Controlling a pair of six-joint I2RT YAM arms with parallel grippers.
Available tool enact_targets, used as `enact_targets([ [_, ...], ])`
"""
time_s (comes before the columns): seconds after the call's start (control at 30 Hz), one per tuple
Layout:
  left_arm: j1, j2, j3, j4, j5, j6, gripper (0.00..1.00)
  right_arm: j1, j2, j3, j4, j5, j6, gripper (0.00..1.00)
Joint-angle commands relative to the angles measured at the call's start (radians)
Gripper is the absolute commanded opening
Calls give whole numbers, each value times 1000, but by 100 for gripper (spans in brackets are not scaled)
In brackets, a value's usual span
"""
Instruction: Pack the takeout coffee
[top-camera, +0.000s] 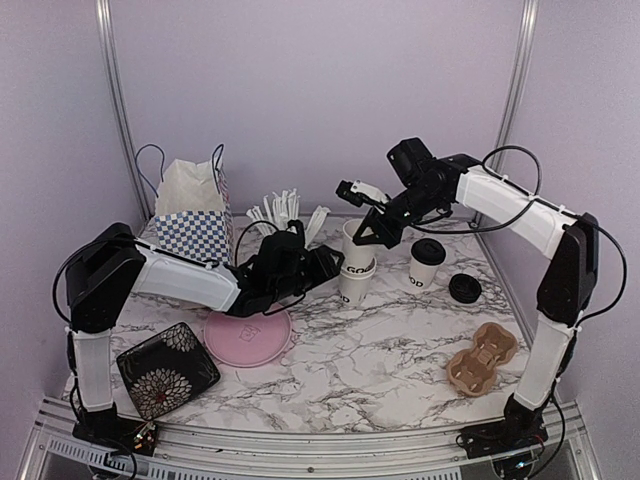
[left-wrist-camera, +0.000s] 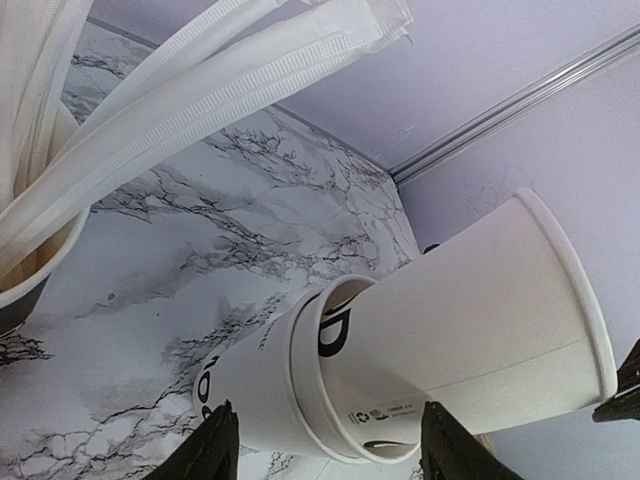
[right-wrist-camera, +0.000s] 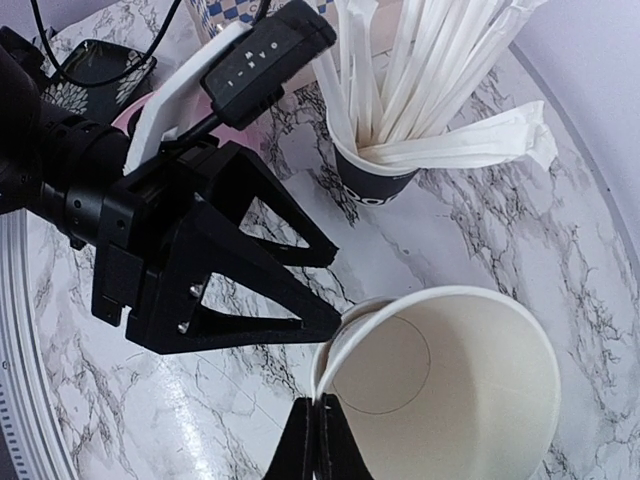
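**At mid-counter: nested cup stack, separation in hand**

Item. Three white paper cups, black lettering, one pushed into the next; no lid on any. The upper cup (left-wrist-camera: 480, 310) sits partway out of the lower two (left-wrist-camera: 250, 385), mouth open. The stack stands near the back of the counter (top-camera: 380, 350), just in front of the black cup of sticks (right-wrist-camera: 375, 180). Whether the base of the stack rests on the marble or is raised off it cannot be told.

Holds. The left gripper (left-wrist-camera: 330, 420) has its jaws apart to the left of the cups, and holds nothing. The right gripper (right-wrist-camera: 321, 410) has its jaws together, pinching the near rim of the upper cup, paper wall between the tips.

Associated stock. One lidded cup (top-camera: 427, 265) stands upright just right of the stack. One loose lid (top-camera: 465, 288) lies flat beside it. A cardboard carrier (top-camera: 483, 357), wells unfilled, lies well apart at the near right.

Step, as judged. De-nesting: the right arm holds the upper cup by its rim while the left anchors nothing. Packing proper has not begun, since nothing is in the carrier.

Next move, as judged. A pull on the upper cup along the shared axis of the stack, not sideways, as a rim pinch on thin paper may buckle or slip. The left gripper, now empty, would first have to grip the lower cups, firmly enough to keep them back without crushing them. Once free, the upper cup needs a clear upright spot, short of the lidded cup.
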Motion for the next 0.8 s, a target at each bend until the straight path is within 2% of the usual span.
enact_targets([
  [0.0, -14, -122, -48, 3, -25, 97, 64, 14, -45, 70, -16, 23, -11, 0],
  [0.13, -19, -220, -96, -34, -6, 190, 69, 14, -113, 84, -24, 31, -27, 0],
  [0.3, -17, -307, -138, -130, 6, 318, 83, 21, -199, 7, -32, -24, -75, 0],
  [0.33, -17, -320, -146, -140, 16, 346, 87, 30, -217, -26, -30, -33, -88, 0],
  [0.37, -17, -332, -155, -152, 28, 386, 97, 40, -234, -60, -30, -44, -111, 0],
  [0.4, -16, -343, -162, -170, 34, 403, 99, 59, -252, -98, -31, -52, -141, 0],
  [0.57, 7, -388, -162, -296, 9, 359, 99, 174, -331, -337, 37, -22, -249, 0],
  [0.77, 16, -423, -87, -445, 21, 382, 99, 362, -358, -532, 125, 115, -325, 0],
])
